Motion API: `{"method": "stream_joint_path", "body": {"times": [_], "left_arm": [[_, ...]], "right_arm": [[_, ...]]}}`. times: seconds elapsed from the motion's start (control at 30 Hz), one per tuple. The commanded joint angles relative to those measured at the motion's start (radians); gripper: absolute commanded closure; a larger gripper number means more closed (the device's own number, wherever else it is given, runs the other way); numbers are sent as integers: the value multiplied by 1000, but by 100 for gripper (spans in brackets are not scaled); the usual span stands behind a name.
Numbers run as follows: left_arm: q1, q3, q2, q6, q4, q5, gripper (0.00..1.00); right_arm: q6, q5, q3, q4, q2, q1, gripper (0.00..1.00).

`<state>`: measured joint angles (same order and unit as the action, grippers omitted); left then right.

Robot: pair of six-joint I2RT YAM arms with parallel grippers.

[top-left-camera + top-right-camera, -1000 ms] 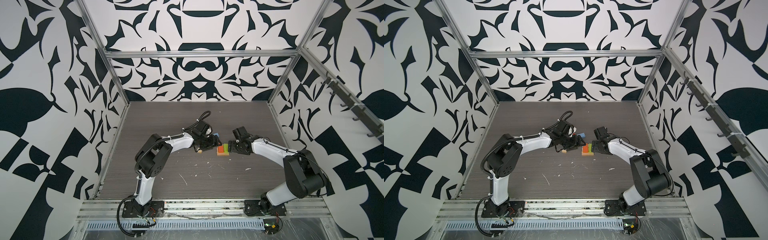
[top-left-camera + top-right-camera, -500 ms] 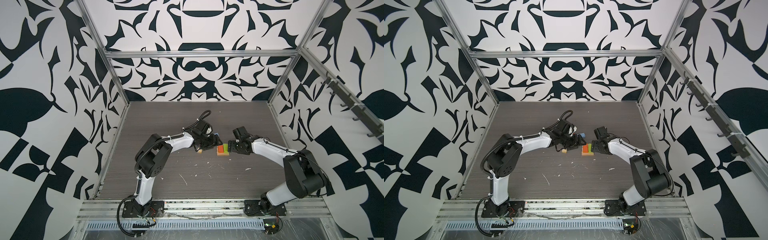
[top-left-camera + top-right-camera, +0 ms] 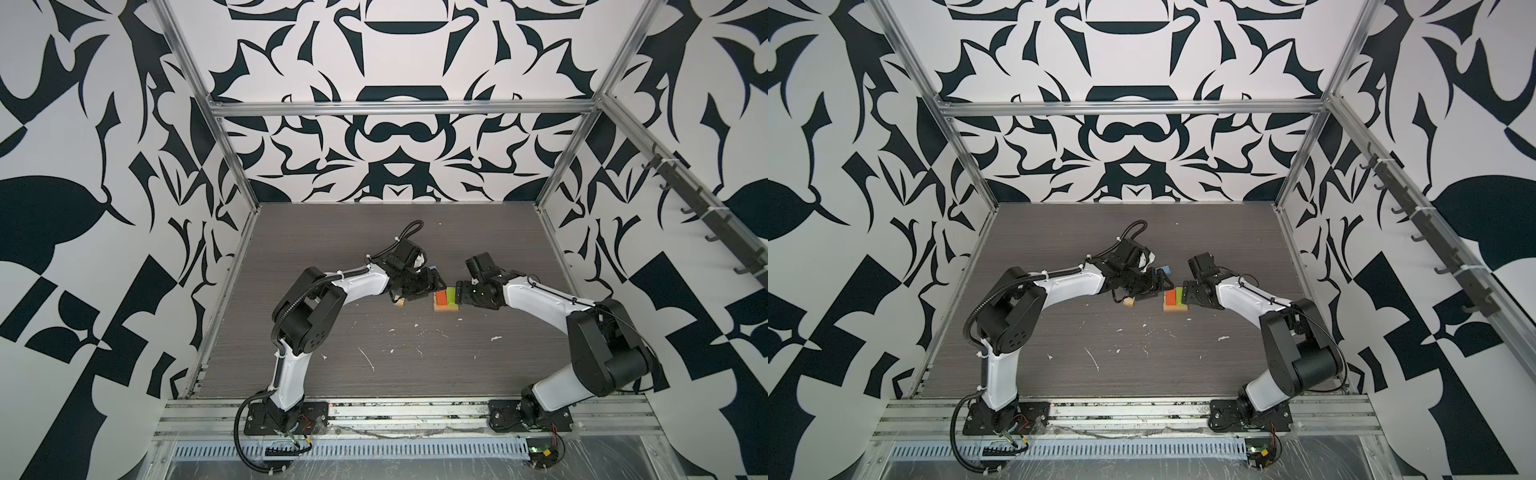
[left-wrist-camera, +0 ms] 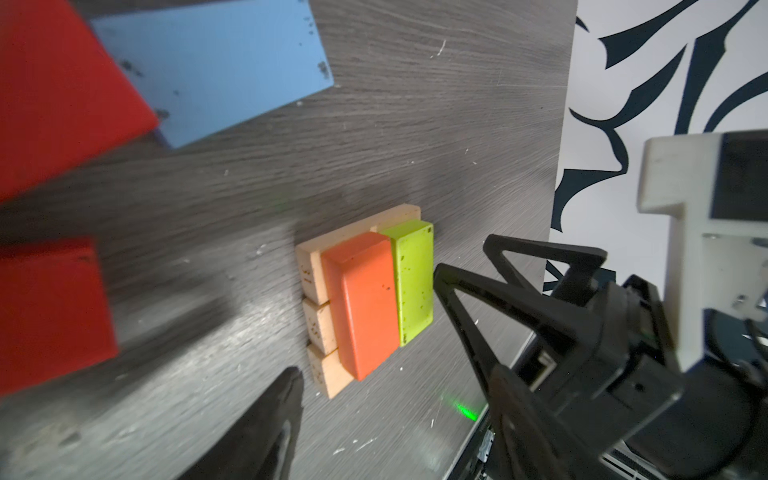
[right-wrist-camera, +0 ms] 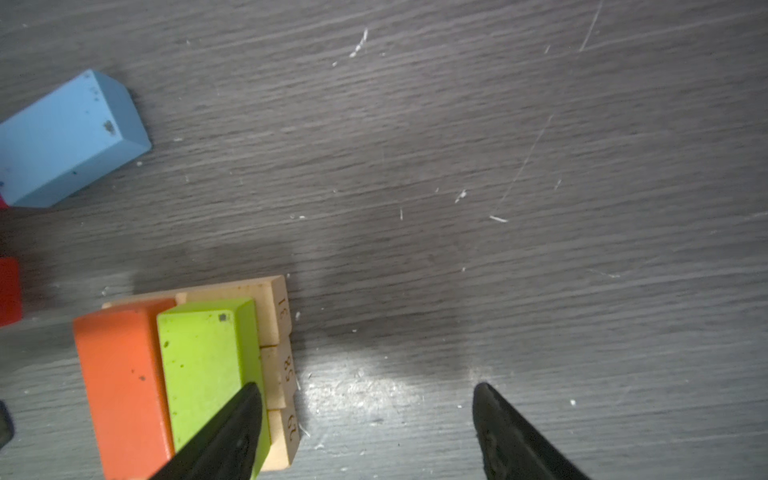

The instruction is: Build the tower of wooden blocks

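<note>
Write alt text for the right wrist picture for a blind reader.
Orange block and green block lie side by side on three tan bars on a dark table. The open right gripper hangs close, one finger overlapping the green block. A blue block and a red block lie apart.

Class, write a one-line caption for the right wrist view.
Open right pincer beside lime green bar and orange bar laid across three tan bars.

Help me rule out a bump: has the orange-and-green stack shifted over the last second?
No. In a top view the wood block tower sits just where it was, the same gap from the white fleck on the table.
</note>
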<state>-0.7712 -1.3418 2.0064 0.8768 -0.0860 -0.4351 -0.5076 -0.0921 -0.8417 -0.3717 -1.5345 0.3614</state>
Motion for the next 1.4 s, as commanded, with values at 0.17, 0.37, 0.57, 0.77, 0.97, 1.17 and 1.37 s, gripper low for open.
{"method": "stream_joint_path", "body": {"times": [0.17, 0.37, 0.57, 0.77, 0.97, 1.17, 1.37], "left_arm": [[-10, -32, 24, 14, 5, -13, 26], [-14, -44, 35, 16, 5, -17, 26], [-19, -58, 47, 19, 5, -19, 26], [-22, -73, 64, 22, 5, -24, 26], [-23, -85, 77, 25, 5, -25, 26], [-23, -85, 83, 31, 12, -27, 26], [-26, -87, 95, 45, 32, -34, 26]], "right_arm": [[9, 5, 0, 10, 3, -2, 17], [9, 0, -1, 5, 8, -2, 17], [8, 2, -2, 2, 6, -2, 17], [6, 4, 0, 5, 6, -2, 17], [4, 9, 4, 10, 8, -2, 17], [3, 13, 3, 10, 12, -2, 17], [4, 13, 8, 14, 16, -2, 17]]}}
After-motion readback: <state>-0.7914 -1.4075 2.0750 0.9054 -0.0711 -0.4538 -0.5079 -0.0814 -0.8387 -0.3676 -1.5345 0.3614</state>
